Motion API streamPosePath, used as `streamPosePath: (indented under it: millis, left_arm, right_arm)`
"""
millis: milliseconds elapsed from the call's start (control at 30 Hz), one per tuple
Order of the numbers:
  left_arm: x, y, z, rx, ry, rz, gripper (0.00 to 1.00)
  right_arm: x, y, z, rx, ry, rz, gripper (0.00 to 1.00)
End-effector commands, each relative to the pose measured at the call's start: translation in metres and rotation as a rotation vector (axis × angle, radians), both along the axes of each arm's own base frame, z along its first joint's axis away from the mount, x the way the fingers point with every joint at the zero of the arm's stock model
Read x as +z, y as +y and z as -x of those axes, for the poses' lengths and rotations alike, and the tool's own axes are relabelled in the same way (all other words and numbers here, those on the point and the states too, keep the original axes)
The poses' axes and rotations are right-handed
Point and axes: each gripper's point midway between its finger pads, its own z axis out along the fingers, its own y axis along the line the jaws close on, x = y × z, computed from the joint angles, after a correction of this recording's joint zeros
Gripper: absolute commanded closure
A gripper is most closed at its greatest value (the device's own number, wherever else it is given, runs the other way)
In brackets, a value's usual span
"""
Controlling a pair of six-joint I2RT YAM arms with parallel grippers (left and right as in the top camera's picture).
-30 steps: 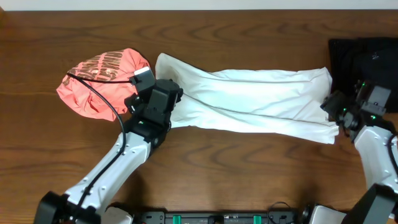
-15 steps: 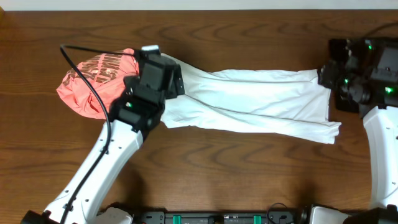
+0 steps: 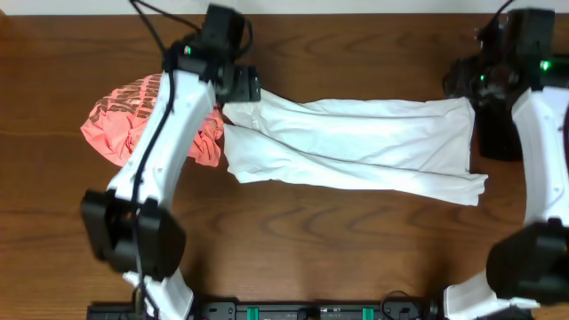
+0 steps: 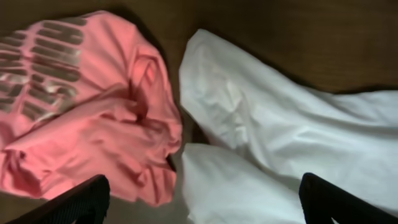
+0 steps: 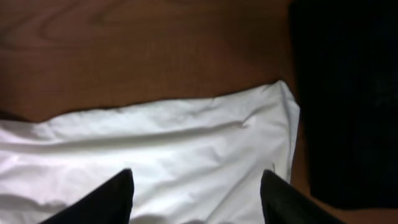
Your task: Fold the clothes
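Note:
The white T-shirt [image 3: 356,147] lies stretched in a long crumpled band across the table's middle. Touching its left end is the bunched coral-pink shirt [image 3: 124,124] with pale lettering. My left gripper [image 3: 242,86] hovers over the white shirt's far left corner, where both garments meet. In the left wrist view its fingers [image 4: 81,202] stand wide open above the coral shirt [image 4: 93,118] and the white shirt [image 4: 280,130], holding nothing. My right gripper [image 3: 462,84] is over the white shirt's far right corner [image 5: 249,130], open [image 5: 196,199] and empty.
A black folded garment [image 3: 500,133] lies at the right edge beside the white shirt's end, dark in the right wrist view [image 5: 348,93]. The wooden table [image 3: 311,249] shows bare in front of the shirts. The left arm [image 3: 169,133] crosses over the coral shirt.
Both arms have swung away from the near side toward the table's far edge. The left gripper moved up to the white shirt's far left corner, the right from the middle of its right end to the far right corner.

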Motion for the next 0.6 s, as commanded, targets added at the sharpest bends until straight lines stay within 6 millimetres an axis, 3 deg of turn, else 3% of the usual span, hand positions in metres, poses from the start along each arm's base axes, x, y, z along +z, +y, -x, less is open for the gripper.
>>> streamPosePath:
  millis: [0,133,400,567]
  left_arm:
    - [0.015,-0.005,-0.017,-0.021,-0.022,0.050,0.02]
    - [0.026,-0.001,-0.031,-0.007,-0.071,0.061,0.02]
    - [0.032,0.013,-0.057,0.029,-0.159,0.077,0.02]
    - [0.022,0.018,-0.068,0.039,-0.165,0.076,0.02]
  right_arm:
    - [0.018,-0.005,-0.014,0.003,-0.005,0.016,0.37]
    - [0.015,-0.010,-0.026,0.012,0.031,0.021,0.36]
    - [-0.017,-0.014,-0.046,0.054,0.072,0.036,0.27]
    - [-0.020,-0.006,-0.053,0.094,0.057,0.045,0.20]
